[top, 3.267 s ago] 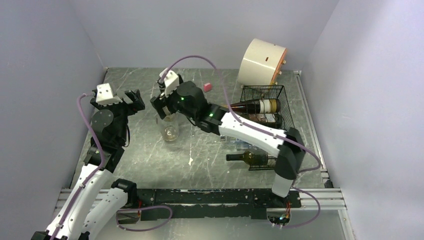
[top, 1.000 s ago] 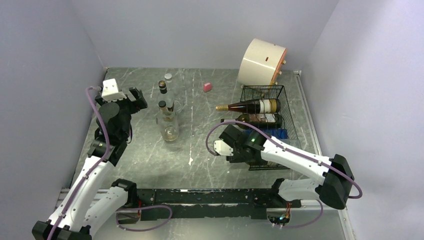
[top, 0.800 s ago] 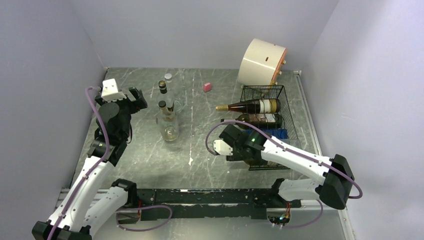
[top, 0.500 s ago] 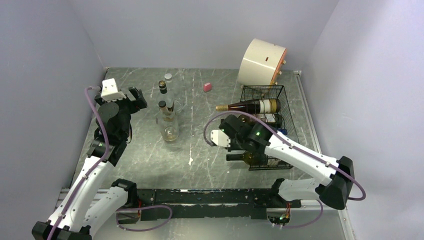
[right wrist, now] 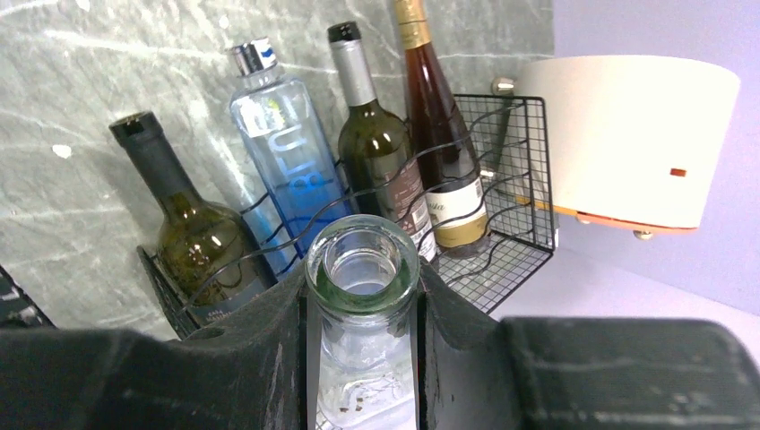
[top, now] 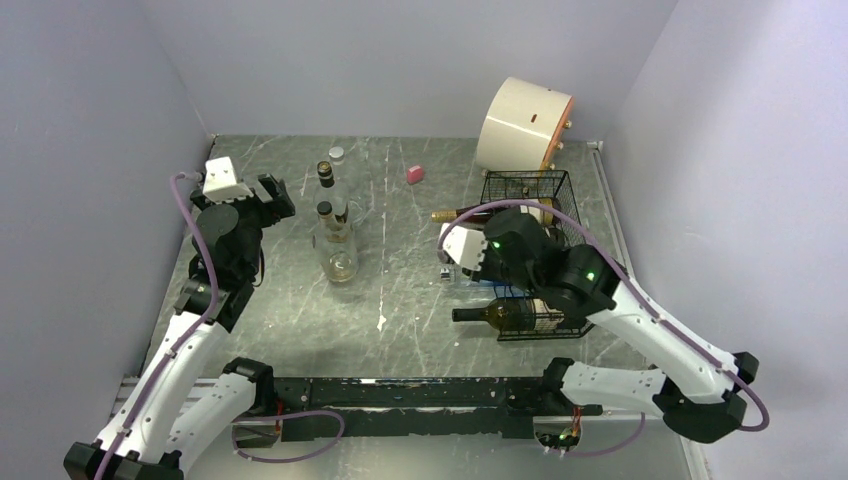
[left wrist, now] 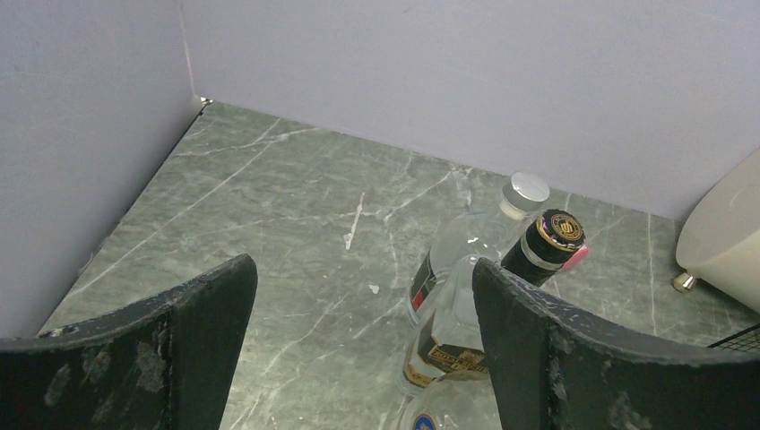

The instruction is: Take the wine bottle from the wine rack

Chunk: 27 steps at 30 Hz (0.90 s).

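Grey-green marbled tabletop (top: pixel 400 300) fills the floor of a pale, three-walled booth. A black wire rack (top: pixel 572 200) stands on its right side, just in front of a cream drum (top: pixel 520 125) lying on its side.

The right gripper (right wrist: pixel 363 291) is clamped on the neck of a clear bottle (right wrist: pixel 363 394), one finger on each side just below the open mouth. The wrist view shows this bottle in front of the rack. From overhead it is mostly hidden under the arm, so whether it is fully free of the wires cannot be told.

Four bottles lie side by side in the rack with their necks pointing left. These are a dark green bottle (right wrist: pixel 193 233), a blue-tinted bottle (right wrist: pixel 282 152), a green bottle (right wrist: pixel 381 161) and an amber bottle (right wrist: pixel 444 152) with a gold-foil neck.

The left gripper (left wrist: pixel 363 287) hangs above the table's left side, well apart from the rack, with its jaws spread wide and nothing between them. Beyond it stand a silver-capped bottle (left wrist: pixel 466 242) and a black-capped bottle (left wrist: pixel 538 255), close together. A small pink object (top: pixel 414 174) lies near the back wall.
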Each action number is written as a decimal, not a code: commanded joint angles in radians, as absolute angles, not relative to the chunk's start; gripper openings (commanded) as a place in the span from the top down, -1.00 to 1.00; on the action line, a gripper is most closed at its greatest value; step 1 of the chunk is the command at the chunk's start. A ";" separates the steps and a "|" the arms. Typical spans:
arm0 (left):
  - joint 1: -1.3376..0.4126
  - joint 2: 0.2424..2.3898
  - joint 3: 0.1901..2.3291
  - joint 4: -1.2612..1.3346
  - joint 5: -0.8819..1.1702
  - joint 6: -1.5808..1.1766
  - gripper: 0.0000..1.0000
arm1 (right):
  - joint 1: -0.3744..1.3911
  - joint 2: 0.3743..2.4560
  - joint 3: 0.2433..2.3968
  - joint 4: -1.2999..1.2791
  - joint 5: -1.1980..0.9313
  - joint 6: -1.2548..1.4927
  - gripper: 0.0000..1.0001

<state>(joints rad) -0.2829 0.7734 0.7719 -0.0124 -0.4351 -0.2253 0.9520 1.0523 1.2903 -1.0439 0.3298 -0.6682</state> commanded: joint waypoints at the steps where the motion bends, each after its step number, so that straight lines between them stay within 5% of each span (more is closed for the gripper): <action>1: -0.276 0.775 0.806 -0.016 -0.411 -0.235 -0.87 | 0.949 0.985 1.311 -0.940 0.366 -0.652 1.00; 15: -0.276 0.766 0.806 -0.015 -0.421 -0.231 -0.87 | 0.950 0.897 1.191 -0.106 -0.153 -0.369 1.00; 22: -0.276 0.751 0.807 -0.017 -0.426 -0.232 -0.87 | 0.957 1.149 1.215 0.161 -0.441 -0.120 1.00; 27: -0.275 0.737 0.806 -0.016 -0.427 -0.233 -0.86 | 1.017 1.287 1.173 0.348 -0.417 -0.020 1.00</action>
